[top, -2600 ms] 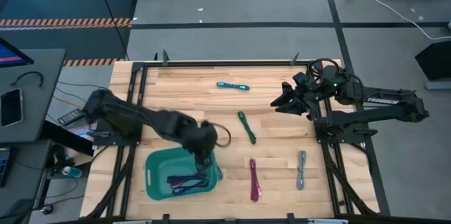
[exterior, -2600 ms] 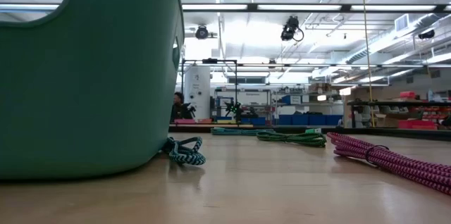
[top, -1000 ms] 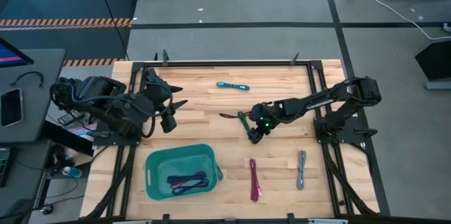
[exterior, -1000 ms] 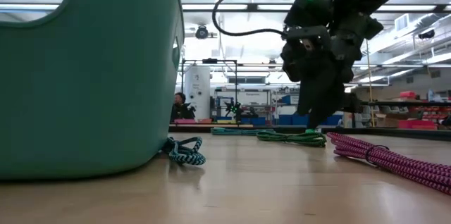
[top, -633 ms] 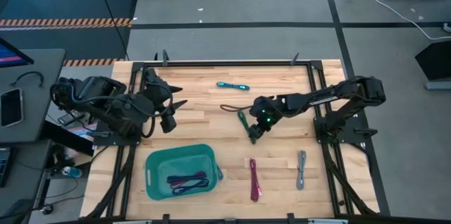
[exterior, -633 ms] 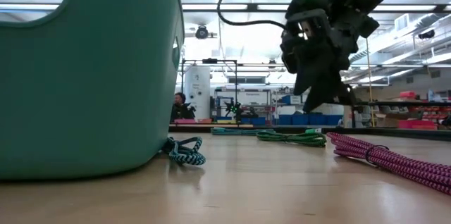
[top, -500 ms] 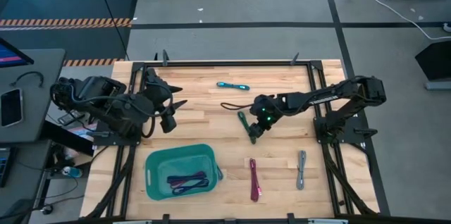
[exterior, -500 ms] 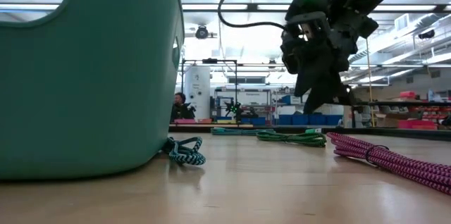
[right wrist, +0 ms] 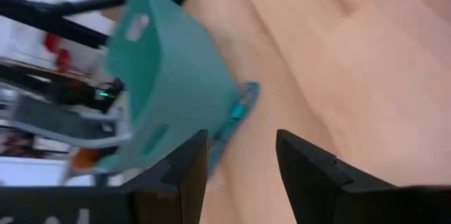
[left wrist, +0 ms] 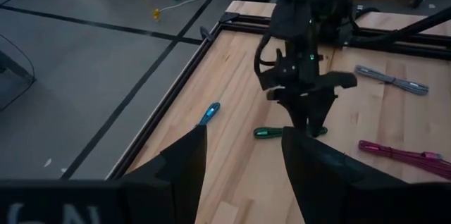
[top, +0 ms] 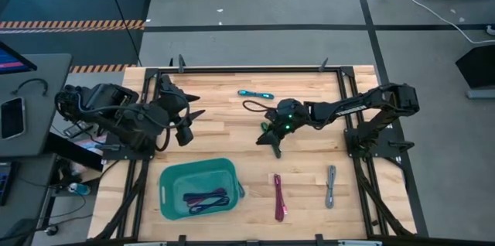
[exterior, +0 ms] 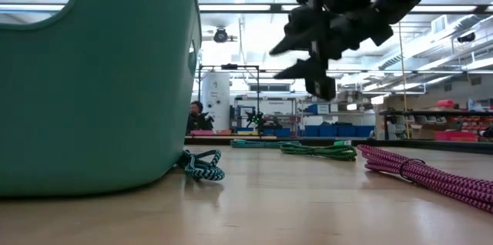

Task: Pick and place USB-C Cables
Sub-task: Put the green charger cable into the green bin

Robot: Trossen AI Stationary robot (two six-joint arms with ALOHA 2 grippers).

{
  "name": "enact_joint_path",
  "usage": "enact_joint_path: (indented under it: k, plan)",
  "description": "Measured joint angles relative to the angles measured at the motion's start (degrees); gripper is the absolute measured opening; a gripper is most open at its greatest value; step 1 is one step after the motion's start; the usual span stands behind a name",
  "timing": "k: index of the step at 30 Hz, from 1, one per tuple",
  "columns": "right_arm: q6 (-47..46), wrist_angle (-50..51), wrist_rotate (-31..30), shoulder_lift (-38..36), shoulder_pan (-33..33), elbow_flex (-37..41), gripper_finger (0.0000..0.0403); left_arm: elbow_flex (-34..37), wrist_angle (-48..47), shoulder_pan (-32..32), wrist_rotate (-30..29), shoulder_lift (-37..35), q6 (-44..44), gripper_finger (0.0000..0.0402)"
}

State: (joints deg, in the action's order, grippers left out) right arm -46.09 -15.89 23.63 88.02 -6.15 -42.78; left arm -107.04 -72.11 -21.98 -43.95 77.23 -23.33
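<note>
Wooden table point(top: 224, 122) carries teal bin point(top: 172, 180) and, seemingly, five loose cables point(top: 278, 196).

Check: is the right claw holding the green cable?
No, the right claw hangs open and empty above the table, while the green cable lies on the wood.

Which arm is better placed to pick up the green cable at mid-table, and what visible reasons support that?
Right. The right gripper hangs open just above the green cable, while the left gripper sits open near the table's left edge, far from it.
</note>
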Motion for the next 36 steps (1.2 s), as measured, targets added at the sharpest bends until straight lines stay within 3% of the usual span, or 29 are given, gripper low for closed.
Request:
enact_joint_path:
  k: [3, 7, 12, 15, 24, 36]
  plan:
    - [-0.17, 4.69, 2.28, -0.04, 0.0, -1.76, 0.0175, 0.0, -0.11, 0.0, 0.0, -0.01, 0.0, 0.019]
    - [6.43, 23.92, 1.64, -0.02, 0.69, -8.89, 0.0176, 0.0, -0.18, 0.0, 0.0, -0.02, 0.02, 0.019]
    - [12.82, 46.91, -6.38, 0.03, 0.94, -19.18, 0.0176, 0.0, -0.51, 0.0, 0.0, 0.0, 0.02, 0.019]
    - [13.15, 54.53, -11.12, 0.05, 0.92, -22.25, 0.0176, 0.0, -0.66, 0.0, 0.0, 0.0, 0.04, 0.019]
    - [8.26, 57.8, -19.39, 1.44, 2.97, -22.16, 0.0188, 0.0, -0.7, 0.0, 0.0, -0.01, 0.26, 0.019]
    - [4.24, 56.94, -19.99, 12.47, 6.89, -22.16, 0.0238, 0.0, -0.7, 0.0, -0.01, -0.01, 0.66, 0.019]
